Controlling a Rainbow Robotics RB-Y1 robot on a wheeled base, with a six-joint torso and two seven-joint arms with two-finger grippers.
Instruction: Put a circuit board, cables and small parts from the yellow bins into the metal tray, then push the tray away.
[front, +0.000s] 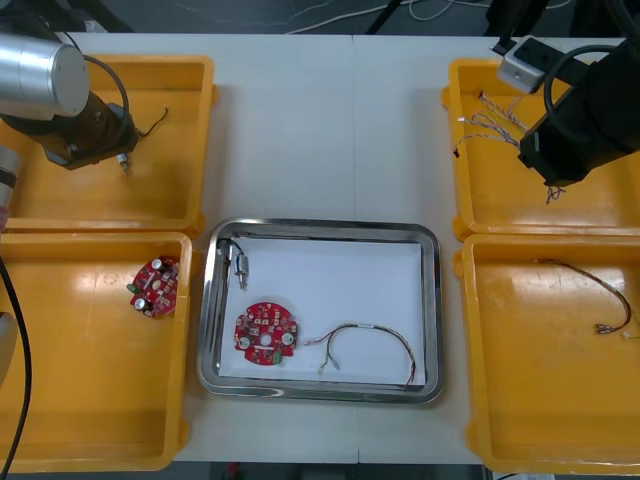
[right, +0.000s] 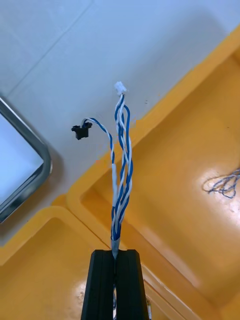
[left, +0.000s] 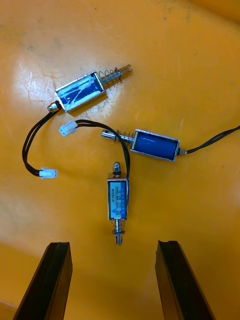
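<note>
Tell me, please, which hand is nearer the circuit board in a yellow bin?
Left. The left hand is open over the next bin, just beyond the board; the right hand, shut on a cable, is across the tray over the right bins.

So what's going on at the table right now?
The right gripper, fingers shut on a twisted blue and white cable, holds it above the rim of the far right yellow bin. The left gripper hovers open over three small metal parts in the far left yellow bin. The metal tray already holds a circuit board, a dark cable and one small metal part.
</note>
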